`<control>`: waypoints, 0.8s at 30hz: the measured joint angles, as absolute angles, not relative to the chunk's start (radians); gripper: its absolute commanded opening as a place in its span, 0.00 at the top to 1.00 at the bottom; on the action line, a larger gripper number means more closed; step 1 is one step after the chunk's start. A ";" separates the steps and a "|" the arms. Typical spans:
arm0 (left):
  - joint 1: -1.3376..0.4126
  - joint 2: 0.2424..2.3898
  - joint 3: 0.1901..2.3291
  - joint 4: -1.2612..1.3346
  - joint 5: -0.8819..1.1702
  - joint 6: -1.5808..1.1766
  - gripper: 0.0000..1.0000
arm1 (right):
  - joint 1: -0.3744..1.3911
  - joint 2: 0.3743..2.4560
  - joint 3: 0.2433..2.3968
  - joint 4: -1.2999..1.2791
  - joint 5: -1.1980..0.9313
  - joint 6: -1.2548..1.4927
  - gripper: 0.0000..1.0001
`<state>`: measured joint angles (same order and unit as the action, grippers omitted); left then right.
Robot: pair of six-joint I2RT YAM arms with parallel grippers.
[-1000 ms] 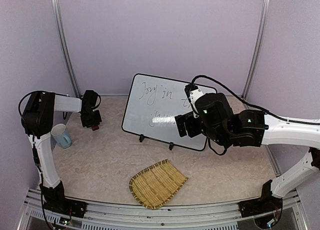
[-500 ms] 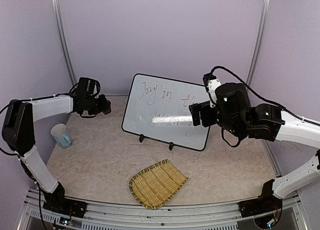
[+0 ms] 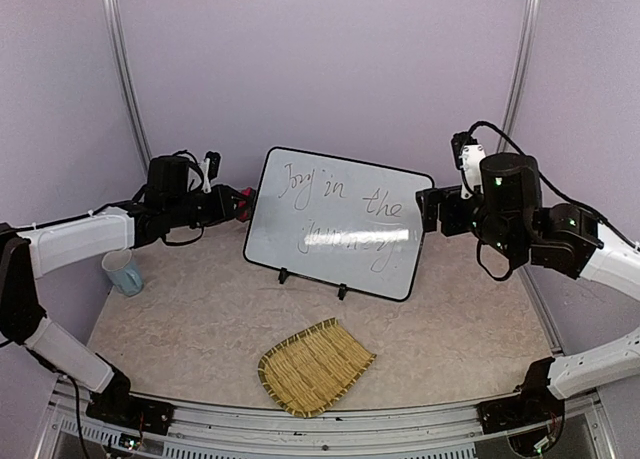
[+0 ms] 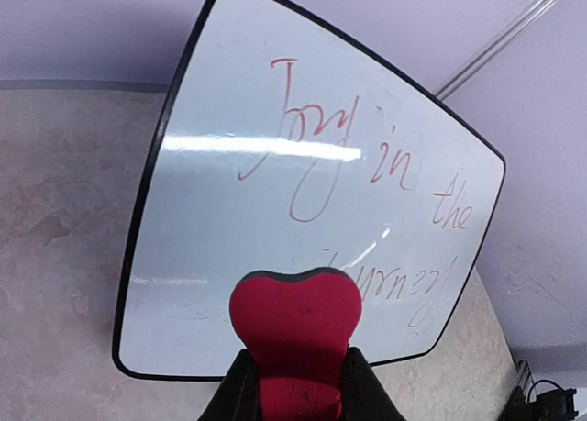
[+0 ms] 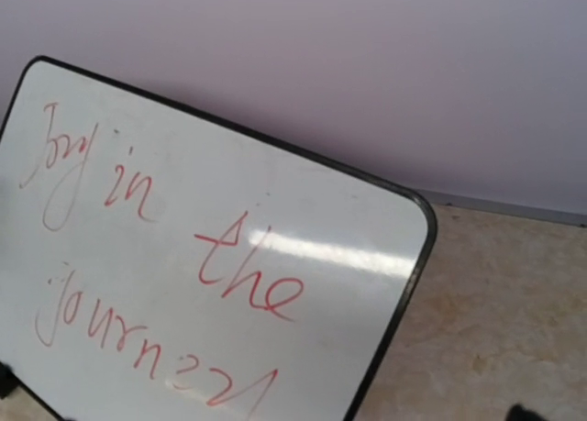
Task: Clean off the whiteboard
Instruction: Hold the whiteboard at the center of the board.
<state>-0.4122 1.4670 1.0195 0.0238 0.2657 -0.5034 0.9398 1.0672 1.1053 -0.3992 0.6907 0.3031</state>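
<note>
The whiteboard [image 3: 335,224] stands tilted on two black feet at the back of the table, with red handwriting "Joy in the journey" across it. My left gripper [image 3: 238,204] hovers by the board's upper left edge, shut on a red heart-shaped eraser [image 4: 295,325] with a dark felt face. In the left wrist view the eraser points at the whiteboard [image 4: 229,192], a little short of it. My right gripper [image 3: 430,211] hangs just off the board's right edge, open and holding nothing. The right wrist view shows most of the whiteboard [image 5: 183,256].
A woven straw mat [image 3: 315,367] lies on the table in front of the board. A pale blue cup [image 3: 122,272] stands at the left, under my left arm. Lilac walls with two metal poles [image 3: 128,89] close off the back and sides.
My left arm has swung from the far left to the board's left edge, carrying the eraser. My right arm has drawn back from in front of the board to its right edge, uncovering the writing.
</note>
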 measured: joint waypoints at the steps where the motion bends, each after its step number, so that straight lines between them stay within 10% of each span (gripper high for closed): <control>1: -0.417 1.456 1.012 0.039 0.281 -0.504 0.74 | 0.939 1.066 1.100 -0.400 0.688 0.303 0.00; 24: -0.475 1.413 0.987 0.149 0.463 -0.509 0.72 | 0.777 1.101 1.063 -0.393 0.547 0.279 0.00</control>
<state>-0.4747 1.4132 0.9867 0.1493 0.4629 -0.5091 0.7773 1.1007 1.0626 -0.3931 0.5472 0.2794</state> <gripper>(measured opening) 0.291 0.997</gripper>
